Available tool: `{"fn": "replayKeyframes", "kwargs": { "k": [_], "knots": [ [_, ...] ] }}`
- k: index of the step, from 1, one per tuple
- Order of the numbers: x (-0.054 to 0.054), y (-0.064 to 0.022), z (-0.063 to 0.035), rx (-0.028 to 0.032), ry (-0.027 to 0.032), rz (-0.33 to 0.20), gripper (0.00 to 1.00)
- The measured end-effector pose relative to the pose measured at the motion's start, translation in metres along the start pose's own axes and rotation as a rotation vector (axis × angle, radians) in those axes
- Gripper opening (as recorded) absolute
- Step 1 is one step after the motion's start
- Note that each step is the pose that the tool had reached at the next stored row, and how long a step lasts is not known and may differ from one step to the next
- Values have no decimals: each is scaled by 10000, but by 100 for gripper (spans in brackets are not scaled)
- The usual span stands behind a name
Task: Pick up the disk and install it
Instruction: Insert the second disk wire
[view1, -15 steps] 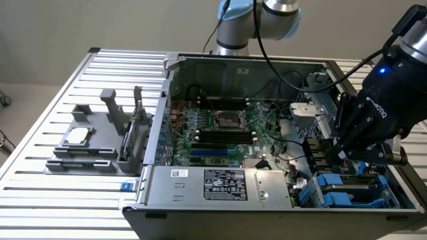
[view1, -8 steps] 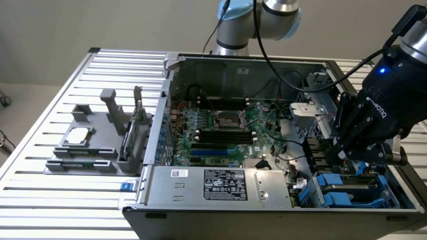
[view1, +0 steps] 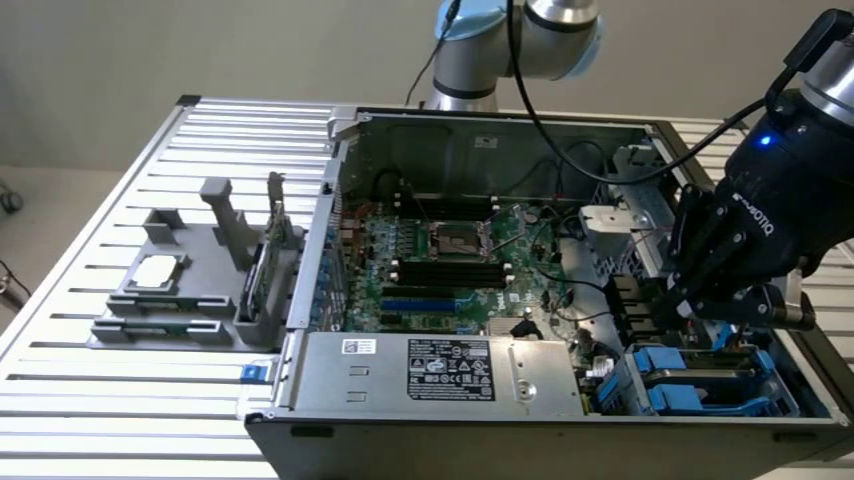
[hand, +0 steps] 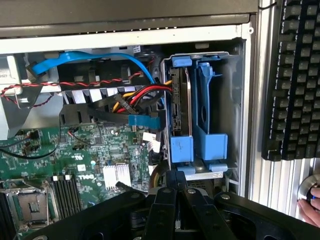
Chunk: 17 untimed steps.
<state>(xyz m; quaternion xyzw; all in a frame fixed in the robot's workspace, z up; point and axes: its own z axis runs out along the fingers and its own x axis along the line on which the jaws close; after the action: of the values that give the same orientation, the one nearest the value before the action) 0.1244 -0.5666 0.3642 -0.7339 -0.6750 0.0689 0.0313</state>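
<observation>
Wrist view: the disk (hand: 181, 107), silver-grey in a bright blue carrier, sits on edge inside the drive bay (hand: 239, 115) at the computer case's (view1: 400, 135) corner. The gripper (hand: 176, 186) is closed together, holding nothing, just beside the bay.

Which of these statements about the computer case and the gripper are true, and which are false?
1. The gripper is shut. True.
2. The gripper hangs over the grey holder outside the case. False: it is over the drive bay inside the case.
3. Blue plastic carriers sit in the drive bay. True.
4. The computer case has its side panel on. False: it lies open, motherboard exposed.
5. A keyboard lies beside the case. True.
</observation>
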Motion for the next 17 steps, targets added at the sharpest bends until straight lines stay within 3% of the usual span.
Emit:
{"fn": "replayKeyframes", "kwargs": {
  "k": [7,9,12,17],
  "knots": [
    [69,31,-24,-1,0,-2,12],
    [86,52,-44,-1,-2,-1,17],
    [110,94,-76,-1,0,-1,36],
    [157,157,-130,-1,-3,-1,42]
  ]
}}
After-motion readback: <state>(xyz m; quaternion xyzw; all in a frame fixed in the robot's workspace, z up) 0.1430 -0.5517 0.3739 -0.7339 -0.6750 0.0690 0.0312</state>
